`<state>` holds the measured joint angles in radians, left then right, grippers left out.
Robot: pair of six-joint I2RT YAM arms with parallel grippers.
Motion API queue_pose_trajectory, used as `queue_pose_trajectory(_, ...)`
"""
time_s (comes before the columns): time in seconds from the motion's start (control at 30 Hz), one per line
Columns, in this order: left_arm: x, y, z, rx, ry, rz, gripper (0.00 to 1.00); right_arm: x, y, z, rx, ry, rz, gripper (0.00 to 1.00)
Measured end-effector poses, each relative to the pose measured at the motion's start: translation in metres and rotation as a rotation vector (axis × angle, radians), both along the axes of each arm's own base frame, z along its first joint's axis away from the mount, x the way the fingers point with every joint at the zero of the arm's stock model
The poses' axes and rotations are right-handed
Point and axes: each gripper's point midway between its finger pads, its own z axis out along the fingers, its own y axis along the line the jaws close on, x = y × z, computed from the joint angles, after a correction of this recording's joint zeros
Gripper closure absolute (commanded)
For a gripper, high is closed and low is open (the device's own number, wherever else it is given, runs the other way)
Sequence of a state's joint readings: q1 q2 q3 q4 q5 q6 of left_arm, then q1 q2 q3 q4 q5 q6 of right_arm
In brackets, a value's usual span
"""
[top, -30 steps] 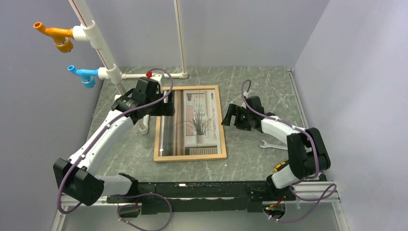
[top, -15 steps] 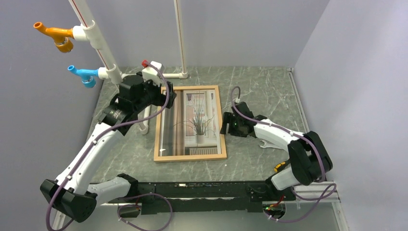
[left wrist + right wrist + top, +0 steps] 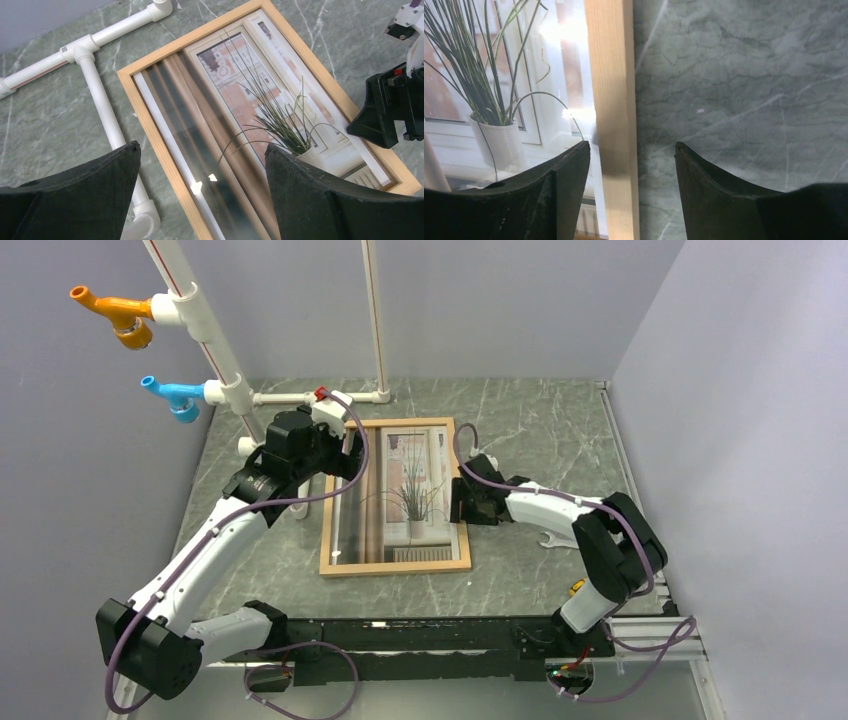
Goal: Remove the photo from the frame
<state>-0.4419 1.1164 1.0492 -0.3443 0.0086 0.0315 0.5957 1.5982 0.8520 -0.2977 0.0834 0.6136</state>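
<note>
The light-wood frame (image 3: 330, 495) lies flat on the marble table with the photo (image 3: 400, 480) of the potted spiky plant face up inside it. In the left wrist view the frame (image 3: 150, 130) and photo (image 3: 250, 85) fill the middle. My left gripper (image 3: 350, 455) is open, above the frame's upper left part, empty (image 3: 202, 192). My right gripper (image 3: 458, 502) is open at the frame's right side. In the right wrist view it (image 3: 631, 165) straddles the frame's right rail (image 3: 611, 100), one finger over the photo (image 3: 499, 75), one over the table.
A white pipe structure (image 3: 215, 340) with orange (image 3: 115, 315) and blue (image 3: 170, 395) fittings stands at the back left; its base pipes (image 3: 95, 85) lie beside the frame's left side. A wrench (image 3: 560, 540) lies right of the frame. Grey walls close in the table.
My right gripper has moved left, from beside the frame onto its right rail. My left arm has shifted back and then forward, ending over the frame's upper left part.
</note>
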Motion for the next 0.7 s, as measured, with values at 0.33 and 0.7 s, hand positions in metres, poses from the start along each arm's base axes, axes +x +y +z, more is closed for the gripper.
queue_pose_trajectory(0.33,0.0036,0.0065,0.0011,0.041,-0.024,0.016,0.04,0.0057,0.0057,-0.0028,-0.041,0.001,0.003,0.55)
queue_pose_trajectory(0.7,0.0044,0.0083,0.0011,0.053,-0.029,0.02,0.04,-0.001,0.0058,0.0005,-0.052,0.038,0.008,0.96)
